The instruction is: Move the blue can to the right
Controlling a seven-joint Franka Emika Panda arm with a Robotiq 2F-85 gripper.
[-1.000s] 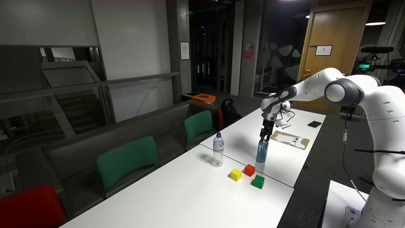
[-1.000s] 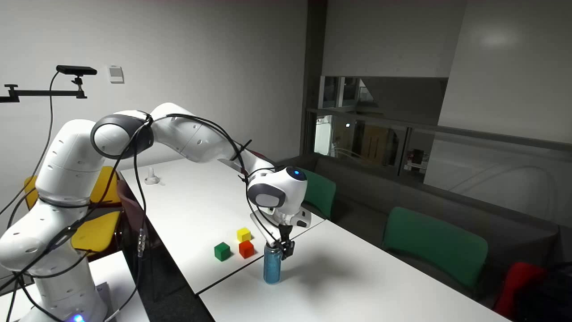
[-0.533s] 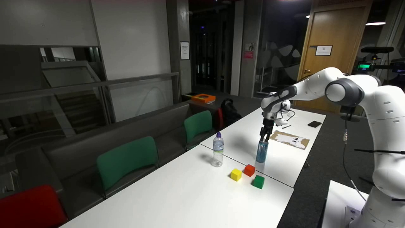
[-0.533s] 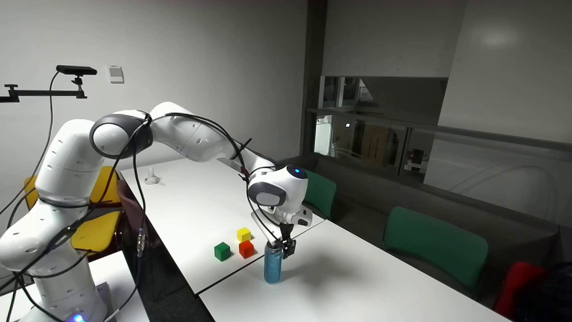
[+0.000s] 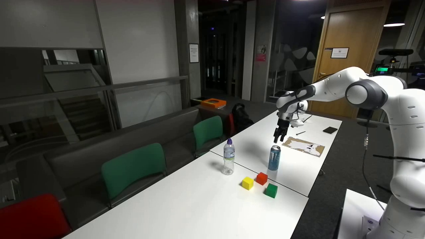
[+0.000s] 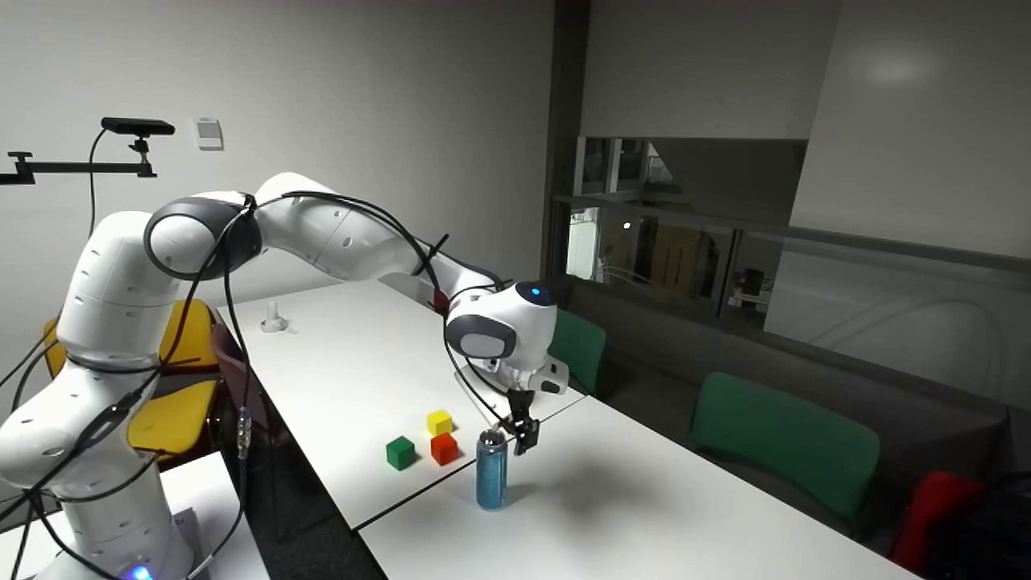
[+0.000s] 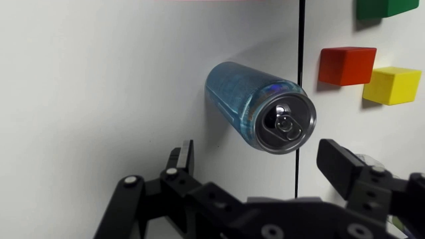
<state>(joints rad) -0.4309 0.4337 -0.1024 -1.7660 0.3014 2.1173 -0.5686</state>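
The blue can (image 5: pixel 274 159) stands upright on the white table in both exterior views, close to the seam between two table tops. In an exterior view its silver top shows in full (image 6: pixel 491 474). In the wrist view the can (image 7: pixel 242 96) lies ahead of the jaws, its open top and pull tab facing the camera. My gripper (image 7: pixel 257 146) is open, fingers wide apart, with nothing between the pads. In both exterior views the gripper (image 5: pixel 279 136) hangs above the can, apart from it; it also shows there (image 6: pixel 525 435).
Red (image 5: pixel 261 178), yellow (image 5: pixel 247 183) and green (image 5: pixel 271 191) blocks sit just across the seam from the can. A clear bottle (image 5: pixel 228 157) with a purple-blue cap stands nearby. A torn cardboard piece (image 5: pixel 303 146) and a black flat item (image 5: pixel 330 130) lie farther along the table.
My gripper has risen from the can's top and drawn slightly away, leaving a gap above it. The can still stands in nearly the same place.
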